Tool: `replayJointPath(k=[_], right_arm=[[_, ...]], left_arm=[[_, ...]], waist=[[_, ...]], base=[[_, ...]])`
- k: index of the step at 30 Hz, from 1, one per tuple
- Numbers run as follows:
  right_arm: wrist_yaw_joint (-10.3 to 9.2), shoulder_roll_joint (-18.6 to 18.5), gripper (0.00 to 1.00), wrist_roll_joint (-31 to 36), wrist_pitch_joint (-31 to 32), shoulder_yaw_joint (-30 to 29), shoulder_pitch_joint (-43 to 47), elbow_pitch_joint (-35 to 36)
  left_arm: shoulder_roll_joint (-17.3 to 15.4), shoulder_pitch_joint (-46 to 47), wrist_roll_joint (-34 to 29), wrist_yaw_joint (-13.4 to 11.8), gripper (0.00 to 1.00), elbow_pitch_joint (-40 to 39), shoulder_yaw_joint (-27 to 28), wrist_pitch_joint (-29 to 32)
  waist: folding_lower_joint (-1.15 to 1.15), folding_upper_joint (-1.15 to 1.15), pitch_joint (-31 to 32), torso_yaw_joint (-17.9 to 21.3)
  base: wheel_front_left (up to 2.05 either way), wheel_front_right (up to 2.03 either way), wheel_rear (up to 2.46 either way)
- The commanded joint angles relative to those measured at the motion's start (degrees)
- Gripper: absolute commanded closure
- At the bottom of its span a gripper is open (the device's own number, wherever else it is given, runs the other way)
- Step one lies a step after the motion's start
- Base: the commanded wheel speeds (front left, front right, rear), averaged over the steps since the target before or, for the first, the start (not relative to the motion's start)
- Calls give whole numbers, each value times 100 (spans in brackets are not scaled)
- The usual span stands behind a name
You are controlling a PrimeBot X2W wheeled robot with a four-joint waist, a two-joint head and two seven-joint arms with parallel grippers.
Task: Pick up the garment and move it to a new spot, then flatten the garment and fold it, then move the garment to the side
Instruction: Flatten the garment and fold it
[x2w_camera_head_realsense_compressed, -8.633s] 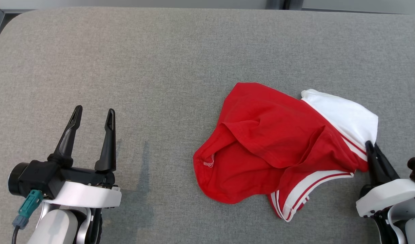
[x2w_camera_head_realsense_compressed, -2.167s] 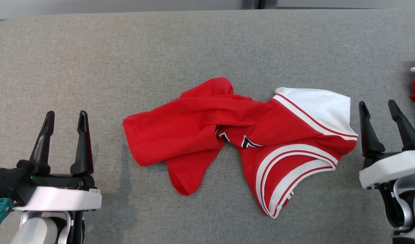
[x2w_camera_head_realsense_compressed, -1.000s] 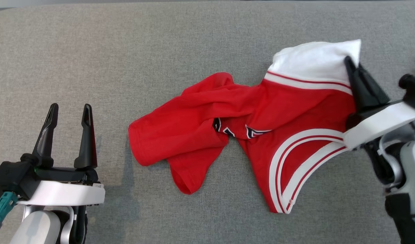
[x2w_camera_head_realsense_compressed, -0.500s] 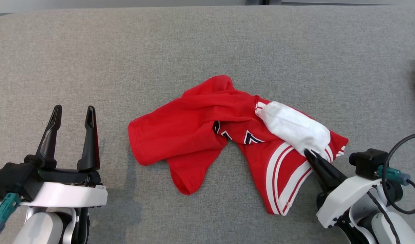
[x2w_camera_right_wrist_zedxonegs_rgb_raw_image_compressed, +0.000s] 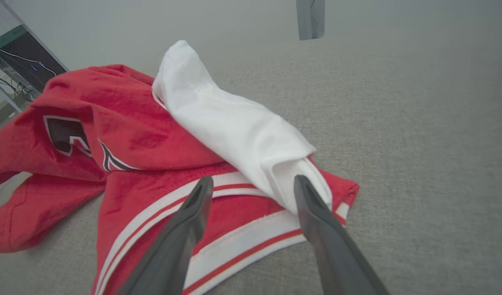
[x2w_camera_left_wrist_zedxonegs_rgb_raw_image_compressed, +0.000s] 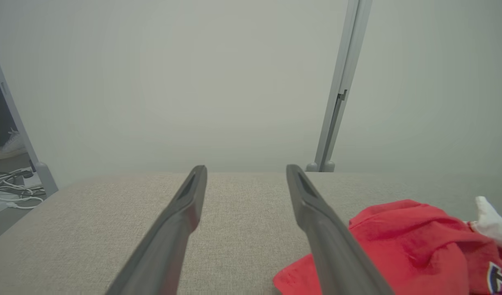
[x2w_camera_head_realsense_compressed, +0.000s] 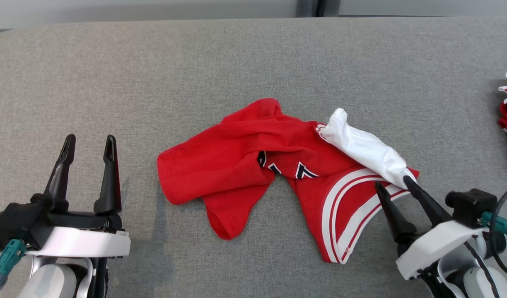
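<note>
The red garment [x2w_camera_head_realsense_compressed: 245, 165] lies crumpled mid-bench [x2w_camera_head_realsense_compressed: 195, 54], its white sleeve [x2w_camera_head_realsense_compressed: 365, 147] draped over its right side. Our right gripper [x2w_camera_head_realsense_compressed: 392, 182] sits at that sleeve's end, fingers apart. Our left gripper [x2w_camera_head_realsense_compressed: 90, 138] rests well to the left, fingers apart too.

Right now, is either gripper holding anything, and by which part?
Nothing is held. The right gripper is open beside the end of the white sleeve of the garment; the left gripper is open, apart from it.
</note>
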State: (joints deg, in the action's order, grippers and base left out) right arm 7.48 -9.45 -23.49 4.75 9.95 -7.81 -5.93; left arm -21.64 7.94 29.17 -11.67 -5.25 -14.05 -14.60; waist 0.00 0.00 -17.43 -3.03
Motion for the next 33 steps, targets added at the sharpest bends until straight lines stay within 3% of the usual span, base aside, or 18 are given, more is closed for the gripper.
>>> replayJointPath(k=[1,9,16,33], right_arm=[[4,-12,0,52,23,-63,125,89],[4,103,0,244,34,-700,586,995],[4,309,0,595,-344,-1328,321,1529],[4,408,0,782,-385,-1387,249,1452]], left_arm=[[-47,-45,14,-36,0,-12,11,20],[-71,-175,36,-110,0,-40,27,44],[-100,-245,45,-152,0,-66,5,88],[-128,-360,54,-98,0,-21,-250,329]], waist=[[0,0,34,10],[0,0,239,90],[0,0,401,121],[0,0,532,79]], base=[[0,0,0],[0,0,0],[0,0,0],[0,0,0]])
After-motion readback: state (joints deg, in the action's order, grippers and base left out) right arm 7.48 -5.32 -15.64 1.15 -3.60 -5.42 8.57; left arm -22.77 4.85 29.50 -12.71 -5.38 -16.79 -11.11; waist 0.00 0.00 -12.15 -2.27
